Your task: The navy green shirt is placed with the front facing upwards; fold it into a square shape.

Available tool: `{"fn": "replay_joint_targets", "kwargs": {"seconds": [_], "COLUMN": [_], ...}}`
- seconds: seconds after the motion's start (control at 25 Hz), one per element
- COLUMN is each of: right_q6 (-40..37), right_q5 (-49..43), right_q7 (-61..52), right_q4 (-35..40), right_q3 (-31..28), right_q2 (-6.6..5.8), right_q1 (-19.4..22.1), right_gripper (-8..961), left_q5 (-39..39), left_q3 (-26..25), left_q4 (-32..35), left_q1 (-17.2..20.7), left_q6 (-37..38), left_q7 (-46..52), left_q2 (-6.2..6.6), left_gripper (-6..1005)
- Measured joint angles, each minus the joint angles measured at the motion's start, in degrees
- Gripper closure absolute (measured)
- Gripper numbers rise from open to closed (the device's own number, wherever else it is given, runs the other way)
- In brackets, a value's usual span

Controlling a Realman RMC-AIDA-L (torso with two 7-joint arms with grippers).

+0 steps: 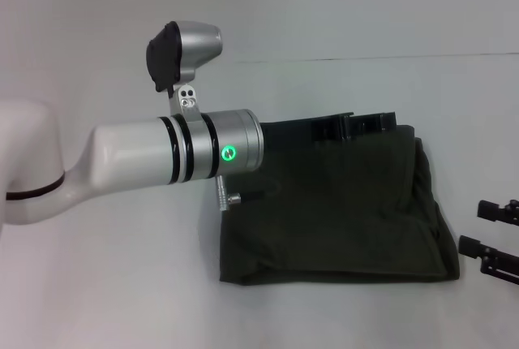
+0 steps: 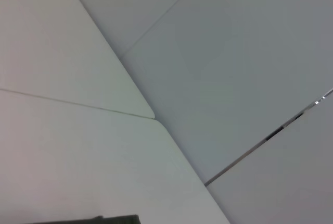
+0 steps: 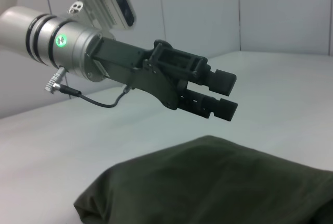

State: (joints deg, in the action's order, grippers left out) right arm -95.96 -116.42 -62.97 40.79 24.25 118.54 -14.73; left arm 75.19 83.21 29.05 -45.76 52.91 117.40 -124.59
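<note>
- Left arm [image 1: 130, 166]: white and silver, stretched across from 9 o'clock of the head view toward centre, green ring light lit at the wrist, camera housing riding above it.
- Left pincer [image 3: 225, 95]: raised clear above the shirt in the right wrist view, nothing held; two black fingers [image 3: 218, 81] stacked nearly parallel, a gap between the tips, about half open. In the head view, tips poking out past the shirt's far edge at about 12 o'clock of the cloth [image 1: 357, 126].
- Navy green shirt [image 1: 340, 211]: lying on the white tabletop [image 1: 122, 300] at centre-right of the head view, already folded into a roughly square bundle, plain dark green face up, no lettering showing; rounded fold running along the 6 o'clock edge, layered edges bunched at 3 o'clock. From the right wrist view, a soft rounded hump of cloth [image 3: 218, 182] below the left pincer. A dark sliver of the left pincer at 6 o'clock of the left wrist view [image 2: 104, 220].
- Right pincer [image 1: 491, 235]: low at 4 o'clock of the head view, beside the shirt's 3 o'clock edge and apart from it; two black fingers spread well apart, nothing between them.
</note>
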Motion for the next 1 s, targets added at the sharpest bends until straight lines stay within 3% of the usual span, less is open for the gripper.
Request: {"fn": "replay_joint_targets", "kwargs": {"seconds": [0.2,0.32,0.48,0.56,0.76,1.0], "right_q6": [-1.4,-1.2,-0.1,1.3,6.8,10.7], "right_q5": [-0.1,-0.2,-0.3,-0.3,-0.3,-0.8], "right_q7": [1.0,1.9,2.1,2.1,1.6,0.9], "right_q4": [0.1,-0.5,-3.8,-5.8,-9.8,-12.0], "right_q3": [-0.2,1.3,3.8,4.9,9.1,10.5], "right_q2": [0.26,1.12,1.36,1.42,1.43,1.25], "right_q1": [-0.5,-2.3,-5.7,-7.4,-9.9,-9.4], "right_gripper": [252,253,254,253,253,252], "left_q5": [1.0,3.8,8.2,11.2,23.0,25.3], "left_q3": [-1.5,-6.2,-12.6,-17.1,-30.0,-34.5], "left_q4": [0.7,0.9,2.3,3.3,6.7,8.5], "left_q1": [0.7,1.6,3.9,5.4,8.4,10.8], "left_q6": [2.7,9.1,19.0,23.5,33.6,35.7], "left_q7": [-2.7,-7.0,-12.6,-15.3,-19.3,-20.0], "left_q2": [1.09,2.21,4.60,5.47,6.30,5.62], "left_gripper": [408,344,257,67,79,83]}}
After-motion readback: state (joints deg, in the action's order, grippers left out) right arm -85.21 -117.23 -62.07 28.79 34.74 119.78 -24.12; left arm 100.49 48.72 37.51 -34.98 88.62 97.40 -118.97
